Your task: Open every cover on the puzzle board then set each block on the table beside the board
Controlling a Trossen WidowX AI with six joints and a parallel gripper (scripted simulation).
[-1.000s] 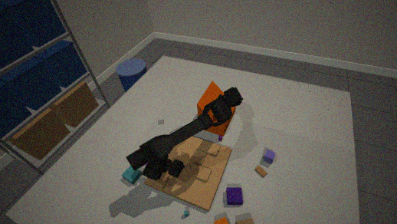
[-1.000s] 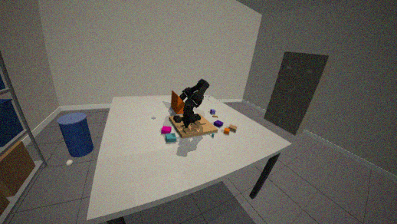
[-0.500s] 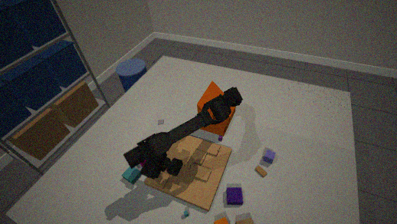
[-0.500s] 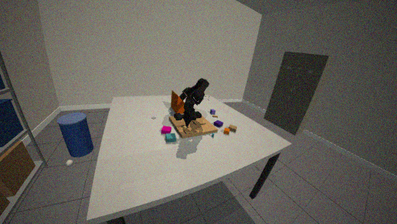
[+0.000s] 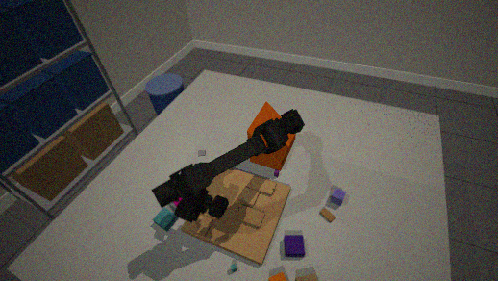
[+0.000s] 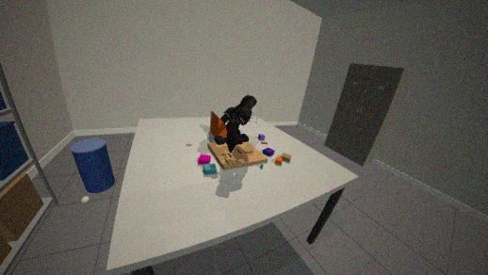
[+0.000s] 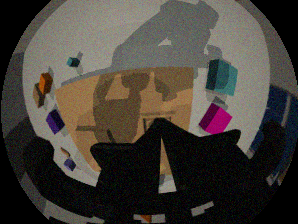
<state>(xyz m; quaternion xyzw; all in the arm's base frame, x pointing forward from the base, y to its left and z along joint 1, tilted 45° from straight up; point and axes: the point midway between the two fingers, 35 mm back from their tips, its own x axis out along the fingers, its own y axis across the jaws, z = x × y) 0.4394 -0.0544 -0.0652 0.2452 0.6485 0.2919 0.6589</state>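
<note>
The wooden puzzle board [image 5: 276, 212] [image 6: 256, 160] [image 7: 181, 100] lies under the arm. Two flat wooden covers, one [image 5: 267, 187] near the back right edge and one [image 5: 254, 217] nearer the middle, show on it. A small square outline [image 7: 159, 114] shows just beyond the fingertips in the wrist view; whether it is a well or a cover is unclear. My gripper [image 7: 158, 120] is shut and empty above the board. A magenta block [image 6: 204, 159] [image 7: 215, 119] and a teal block [image 5: 164, 218] [image 6: 210, 169] [image 7: 221, 77] rest on the table beside the board. Shadow hides much of the board.
An orange wedge [image 5: 265, 115] [image 6: 217, 127] stands behind the board. Right of the board lie a dark purple block [image 5: 294, 245] [image 6: 268, 152], a lavender block [image 5: 337, 196], an orange block [image 6: 279, 161], a tan block [image 6: 286, 157] and a small teal piece [image 5: 234, 267].
</note>
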